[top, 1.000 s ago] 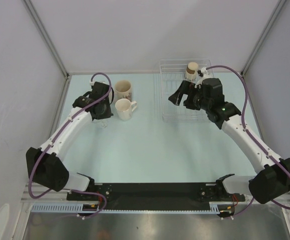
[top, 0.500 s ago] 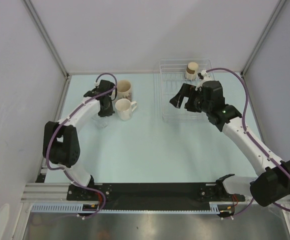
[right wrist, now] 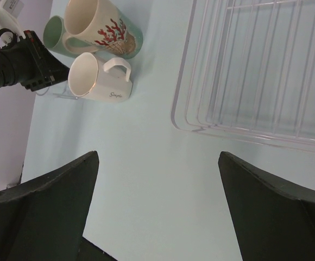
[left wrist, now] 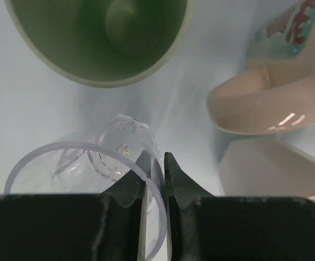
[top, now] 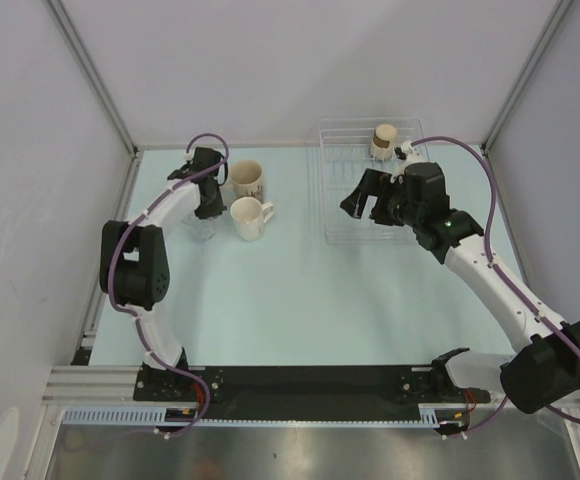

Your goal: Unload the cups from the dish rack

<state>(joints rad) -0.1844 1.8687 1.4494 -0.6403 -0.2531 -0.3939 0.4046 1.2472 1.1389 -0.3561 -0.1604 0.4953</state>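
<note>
Left gripper (left wrist: 153, 163), fingers pinched on clear cup (left wrist: 65, 168) wall.
Cup was stood at left of top view beside green cup (left wrist: 100, 38); arm had been reached forward and down within the second, release judged due. Right gripper (top: 363, 203) was held spread over dish rack (top: 332, 150), tan cup (top: 383, 140) left inside.

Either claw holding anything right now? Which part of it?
The left claw pinches the clear cup by its rim wall, with one finger inside and one outside. The right claw is open and holds nothing.
</note>
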